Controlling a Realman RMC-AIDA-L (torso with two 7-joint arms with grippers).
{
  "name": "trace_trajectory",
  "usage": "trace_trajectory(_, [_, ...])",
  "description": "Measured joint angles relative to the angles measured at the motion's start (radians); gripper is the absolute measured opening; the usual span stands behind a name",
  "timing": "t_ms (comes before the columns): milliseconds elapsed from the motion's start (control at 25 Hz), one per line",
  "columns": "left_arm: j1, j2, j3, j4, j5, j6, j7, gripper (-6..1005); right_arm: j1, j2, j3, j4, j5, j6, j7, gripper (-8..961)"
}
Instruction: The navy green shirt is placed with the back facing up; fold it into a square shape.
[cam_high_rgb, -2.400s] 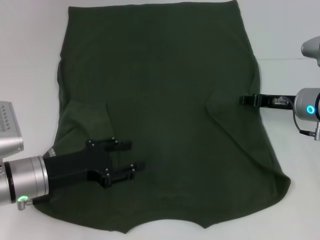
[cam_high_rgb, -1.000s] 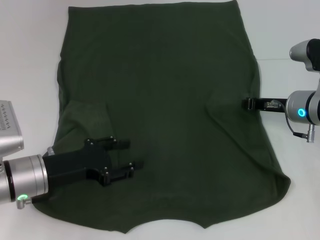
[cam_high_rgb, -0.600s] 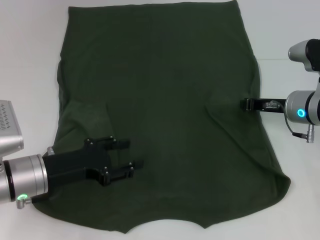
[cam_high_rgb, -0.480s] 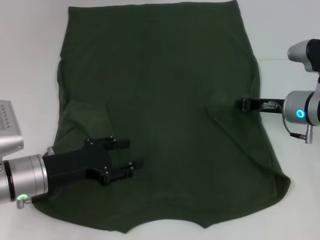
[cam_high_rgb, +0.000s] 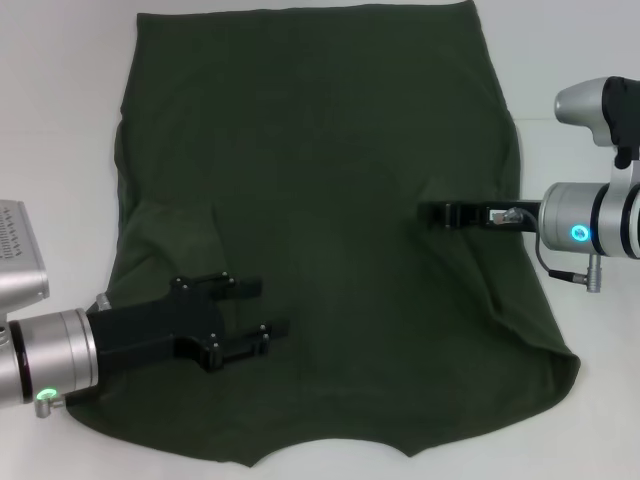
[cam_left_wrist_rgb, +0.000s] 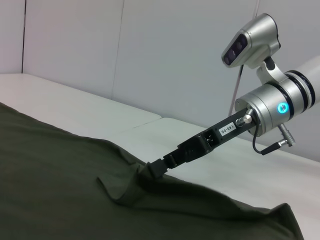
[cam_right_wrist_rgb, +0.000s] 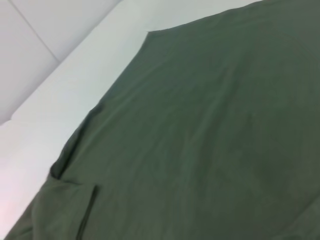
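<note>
This looks like a robotics lab or test cell rather than a home: a bare white table (cam_high_rgb: 60, 120) runs up to plain pale wall panels (cam_left_wrist_rgb: 165, 55) with straight seams, and a camera-topped metal robot arm (cam_left_wrist_rgb: 272, 97) with a glowing ring light reaches over it.

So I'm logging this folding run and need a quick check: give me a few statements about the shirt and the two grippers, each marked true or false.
1. The navy green shirt lies spread on the white table. True.
2. The left gripper is clamped on the collar. False: its fingers are open, over the shirt's left part.
3. The right gripper is over the shirt's right side, with the cloth there pulled into a raised fold. True.
4. The shirt's left sleeve is folded onto the body. True.
5. The shirt is already folded into a square. False: it is still mostly spread out.
</note>
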Motion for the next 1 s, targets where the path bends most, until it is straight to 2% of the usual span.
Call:
trace_trajectory(240, [0.004, -0.001, 0.0, -0.001, -0.001, 0.002, 0.0, 643, 0.002, 0.003, -0.001, 0.009, 0.004, -0.023, -0.001, 21])
trace_trajectory(480, [0.009, -0.002, -0.001, -0.001, -0.01, 0.001, 0.0, 643, -0.015, 0.0, 0.007, -0.003, 0.055, -0.142, -0.08, 31])
trace_trajectory(760, [0.018, 0.0, -0.033, 0.004, -0.018, 0.011, -0.033, 643, -0.054, -0.006, 0.008, -0.027, 0.152, -0.237, -0.146, 360])
trace_trajectory(1000, [0.043, 0.002, -0.05, 0.035, -0.015, 0.016, -0.178, 643, -0.077, -0.001, 0.006, -0.016, 0.159, -0.294, -0.199, 615])
